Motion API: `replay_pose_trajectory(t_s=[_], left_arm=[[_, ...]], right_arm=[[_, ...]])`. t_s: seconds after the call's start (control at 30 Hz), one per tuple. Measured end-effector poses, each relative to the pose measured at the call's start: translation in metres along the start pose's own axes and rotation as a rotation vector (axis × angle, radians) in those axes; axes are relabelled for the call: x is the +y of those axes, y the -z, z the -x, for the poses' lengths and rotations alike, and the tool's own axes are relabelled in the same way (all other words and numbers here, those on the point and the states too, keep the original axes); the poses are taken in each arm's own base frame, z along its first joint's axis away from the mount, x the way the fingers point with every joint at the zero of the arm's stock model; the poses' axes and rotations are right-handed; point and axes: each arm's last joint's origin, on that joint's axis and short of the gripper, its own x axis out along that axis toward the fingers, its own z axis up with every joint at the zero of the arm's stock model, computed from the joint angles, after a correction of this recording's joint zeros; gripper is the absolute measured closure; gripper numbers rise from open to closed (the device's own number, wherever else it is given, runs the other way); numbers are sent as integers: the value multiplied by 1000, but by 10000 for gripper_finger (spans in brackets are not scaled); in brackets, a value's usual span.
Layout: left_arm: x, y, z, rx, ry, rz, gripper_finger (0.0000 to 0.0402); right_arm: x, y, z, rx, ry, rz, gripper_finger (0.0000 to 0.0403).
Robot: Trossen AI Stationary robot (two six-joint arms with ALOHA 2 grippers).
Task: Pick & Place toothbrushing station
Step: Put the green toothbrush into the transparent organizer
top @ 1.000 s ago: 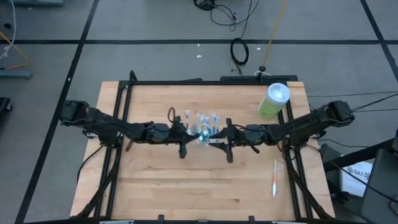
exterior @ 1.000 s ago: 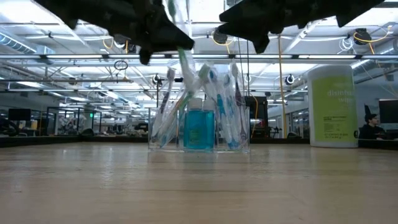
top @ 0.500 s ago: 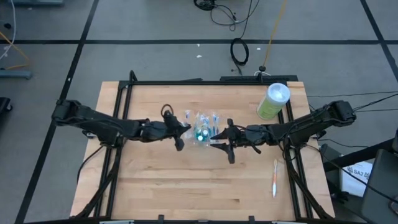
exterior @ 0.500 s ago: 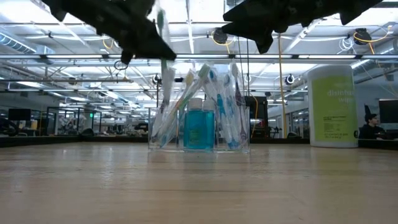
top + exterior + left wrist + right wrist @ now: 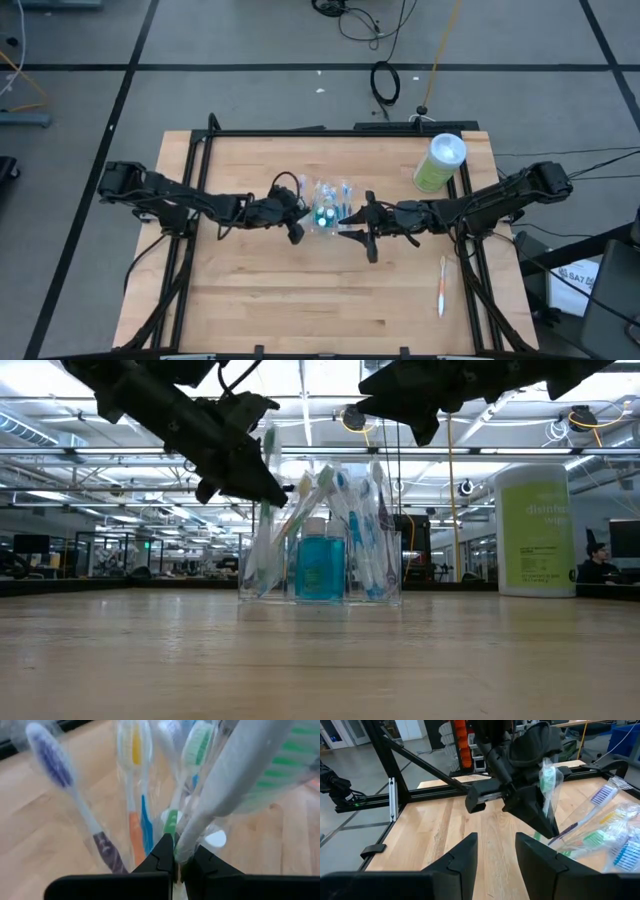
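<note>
A small clear cup (image 5: 328, 212) stands mid-table, holding several coloured toothbrushes and a teal bottle (image 5: 320, 568). It also shows in the low view (image 5: 386, 572). My left gripper (image 5: 293, 218) is just left of the cup and above its left rim (image 5: 262, 485). It is shut on a white toothbrush with green bristles (image 5: 235, 775), which also shows in the right wrist view (image 5: 547, 777). My right gripper (image 5: 352, 228) hangs open and empty just right of the cup (image 5: 495, 845). My left gripper pinches the white toothbrush's handle (image 5: 186, 851) between its two fingers, which lie across it. The fingers come from the table's left, slanting down. The toothbrush stands nearly upright with its bristle head (image 5: 267, 442) above the fingers. Its lower end is hidden among the cup's brushes.
A tall light-green canister with a white lid (image 5: 440, 163) stands at the far right. A white and orange toothbrush (image 5: 441, 285) lies loose on the wood near the right edge. A black frame (image 5: 330, 131) borders the table. Bare wood lies toward the near edge.
My left gripper drew back toward the table's left with the toothbrush. It then came down and back toward the cup's left side. The toothbrush has turned from slanted to nearly upright.
</note>
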Motion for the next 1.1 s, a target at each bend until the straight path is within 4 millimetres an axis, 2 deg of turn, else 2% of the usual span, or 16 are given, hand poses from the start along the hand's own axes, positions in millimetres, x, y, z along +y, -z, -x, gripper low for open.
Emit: replay_pose_trajectory(t_s=[0.27,0.53,0.8,1.1], left_arm=[[6,3,-1,52,-27,30,374],[5,4,-1,63,-13,-20,360],[9,11,0,130,-47,-51,295],[8,9,0,119,-35,-79,227]], right_arm=[[0,0,0,0,0,0,280],[0,0,0,0,0,0,280],[0,0,0,0,0,0,281],[0,0,0,0,0,0,281]])
